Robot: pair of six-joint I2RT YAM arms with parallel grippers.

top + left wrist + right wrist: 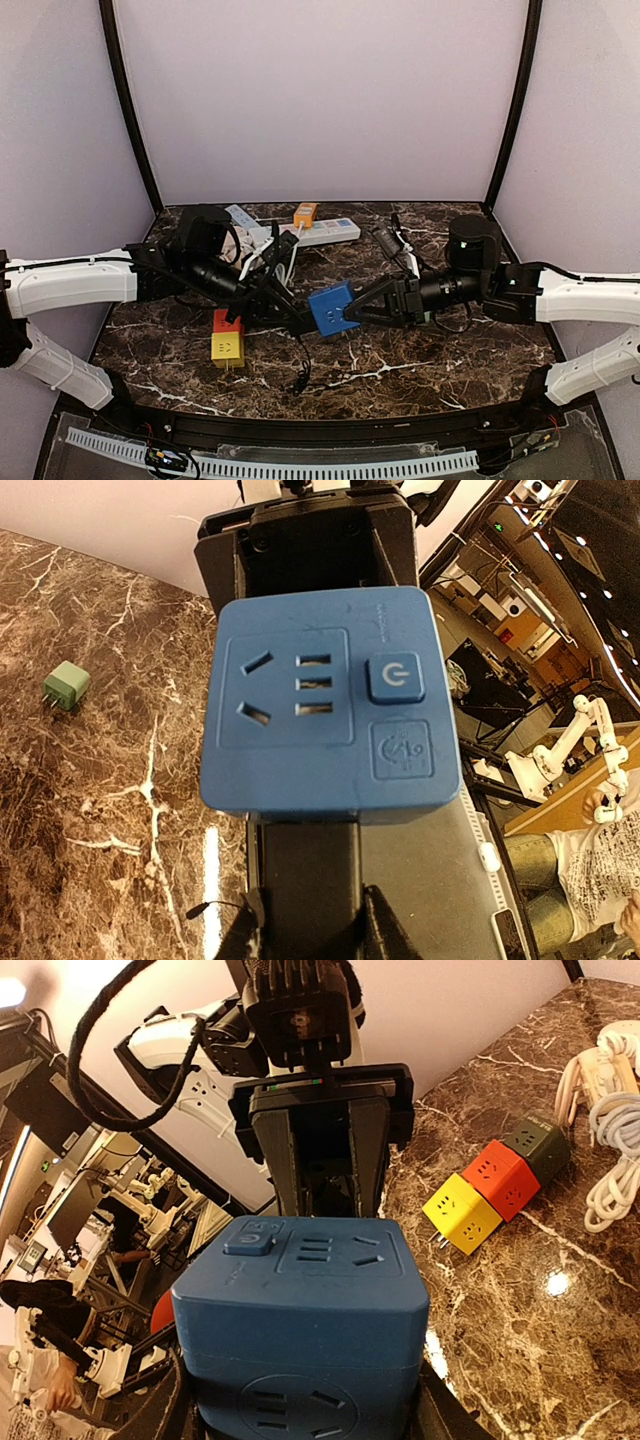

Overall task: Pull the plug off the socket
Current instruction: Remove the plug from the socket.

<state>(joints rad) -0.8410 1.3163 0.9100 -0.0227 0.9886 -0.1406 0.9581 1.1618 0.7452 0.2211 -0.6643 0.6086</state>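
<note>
A blue cube socket (pixel 330 308) hangs above the table's middle, between the two grippers. My right gripper (pixel 354 312) is shut on its right side; in the right wrist view the cube (pixel 300 1300) fills the space between my right gripper's (pixel 300 1415) fingers. A black plug (pixel 305 890) sits against the cube's left side with no gap showing. My left gripper (pixel 296 320) is shut on this plug, with one finger (pixel 240 935) on each side of it. The cube's face (pixel 330 710) with a power button looks into the left wrist view.
A yellow cube (pixel 228 348) joined to a red cube (pixel 226 322) lies at the front left. A white power strip (pixel 318 232) and an orange adapter (pixel 305 213) lie at the back. White cables (pixel 610 1160) are coiled nearby. A small green plug (pixel 66 687) lies loose.
</note>
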